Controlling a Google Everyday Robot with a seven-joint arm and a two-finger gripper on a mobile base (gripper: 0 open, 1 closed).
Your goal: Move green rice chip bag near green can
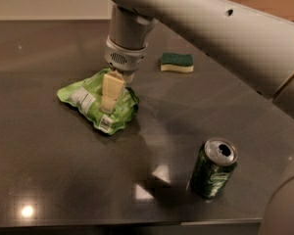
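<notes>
Camera view: the tool (111, 96) sits on the green rice chip bag (88, 101), left of centre on the counter (49, 180); whether it grips cannot be told. Puffy foil may slip free short of the green can (213, 169), lower right

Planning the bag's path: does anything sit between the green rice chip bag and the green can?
Nothing visible: only bare table lies between the green rice chip bag and the green can. The sponge sits farther back, off that line. The pincer is down on the bag.
</notes>
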